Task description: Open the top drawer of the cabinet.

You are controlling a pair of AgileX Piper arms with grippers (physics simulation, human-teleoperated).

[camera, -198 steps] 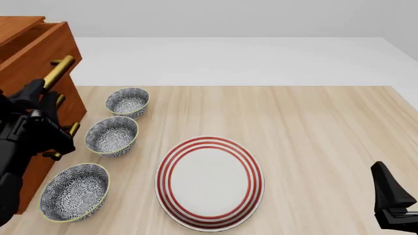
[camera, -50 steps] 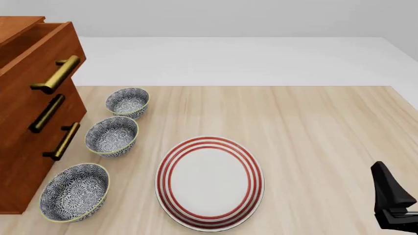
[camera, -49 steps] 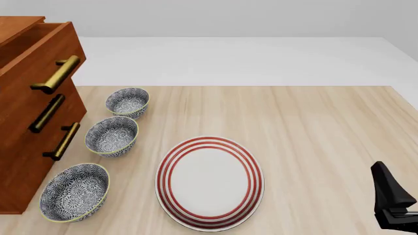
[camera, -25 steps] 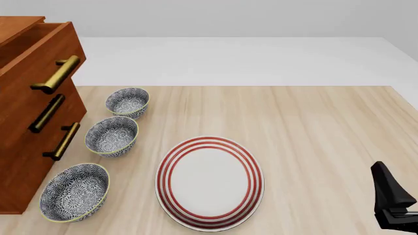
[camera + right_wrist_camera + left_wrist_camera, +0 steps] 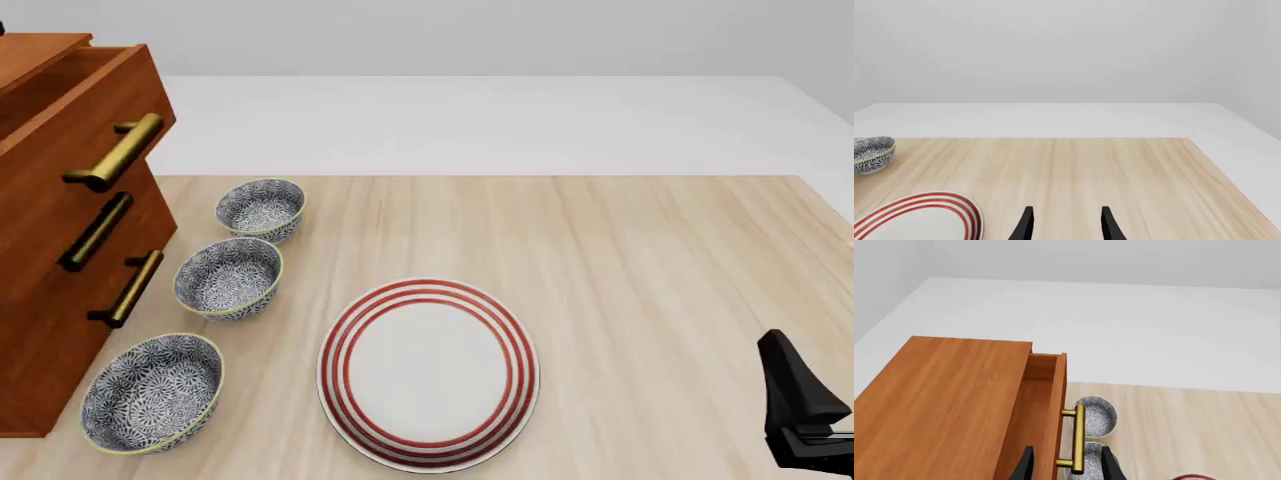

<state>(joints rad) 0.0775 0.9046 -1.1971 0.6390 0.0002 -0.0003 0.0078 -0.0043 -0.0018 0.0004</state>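
The left pincer point(image 5: 1062, 465) is seen with its fingers apart, gripping nothing. Just past its tips, the brass handle point(image 5: 1078, 438) of the top drawer point(image 5: 74, 110) is found, its long side running straight away from the pincer. The drawer is already pulled a little out of the cabinet point(image 5: 47, 300), at the bench's left. The right pincer point(image 5: 1062, 225), also apart, is far off

Light wooden table point(image 5: 641, 250), pale grey floor and walls beyond.
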